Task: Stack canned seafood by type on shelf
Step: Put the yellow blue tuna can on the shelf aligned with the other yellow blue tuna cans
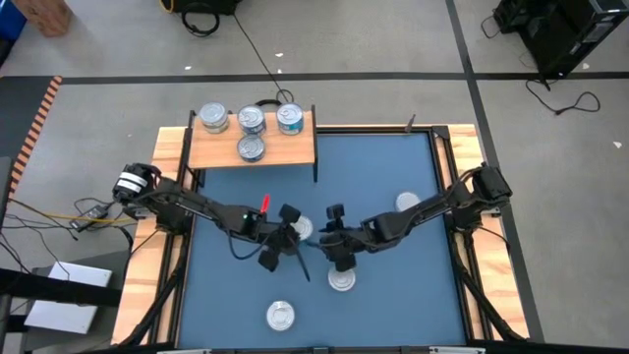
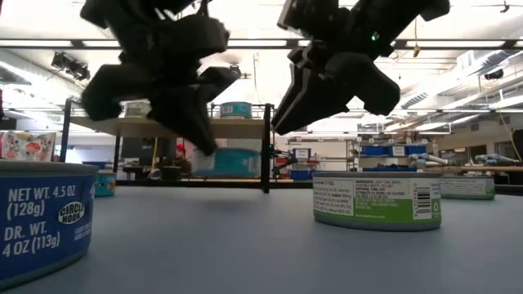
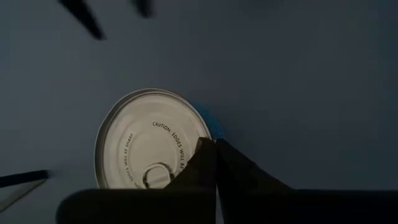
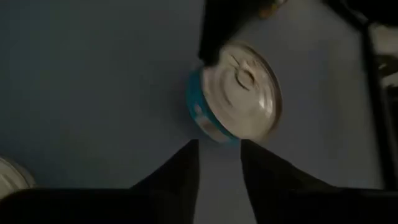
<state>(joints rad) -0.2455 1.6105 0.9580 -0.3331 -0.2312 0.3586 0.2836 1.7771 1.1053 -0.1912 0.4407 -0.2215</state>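
The shelf point(image 1: 295, 149) of light wood stands at the table's far left and bears several tins point(image 1: 252, 120). A tin with a teal label point(image 1: 305, 228) point(image 3: 149, 143) point(image 4: 239, 93) is held tilted above the blue table at mid-table. My left gripper point(image 1: 291, 232) point(image 3: 214, 143) is shut, with its tips over that tin's rim. My right gripper point(image 1: 327, 236) point(image 4: 219, 149) hangs open just right of the tin, pointing at it, with nothing between its fingers. My left gripper has its shut fingertips point(image 3: 205, 152) over the edge of the teal tin's lid point(image 3: 186, 134), slanting down from the table's left. They hold the tin by its rim. The tin is tilted, off the table.
A green-labelled tin point(image 1: 341, 279) point(image 2: 376, 200) stands nearer than the right gripper. A blue-labelled tin point(image 1: 280, 315) point(image 2: 37, 220) is near the front edge, and another tin point(image 1: 407, 202) point(image 2: 466, 188) at the right. Wooden rails point(image 1: 462, 147) edge the table.
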